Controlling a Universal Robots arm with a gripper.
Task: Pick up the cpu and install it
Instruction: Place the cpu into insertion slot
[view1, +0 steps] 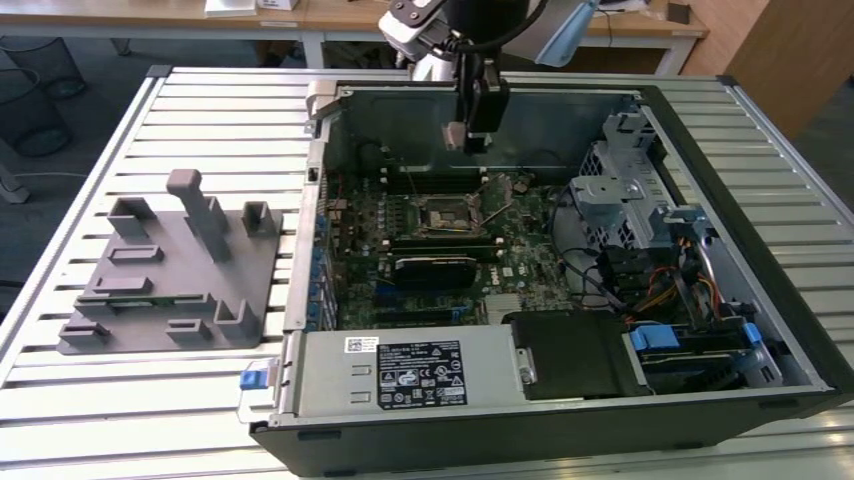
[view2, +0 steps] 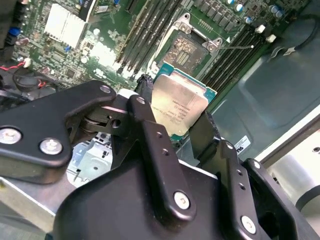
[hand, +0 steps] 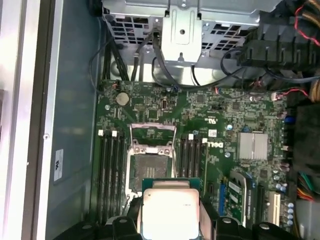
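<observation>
Tool (view2: 175, 106): closed on the cpu (hand: 170, 212), pinching two opposite edges, with the metal top showing in both wrist views
Cpu: held in the air above the motherboard (hand: 200, 115), near the open socket (hand: 151, 160), not touching it
Socket: flanked by memory sticks (hand: 111, 170)
Case (view1: 747, 300): lying open on the slatted surface (view1: 200, 110)

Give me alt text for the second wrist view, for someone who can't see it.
The tool grips the cpu by two opposite edges, silvery top facing the camera. Beyond it lies the green motherboard with its empty socket, memory sticks on both sides.
</observation>
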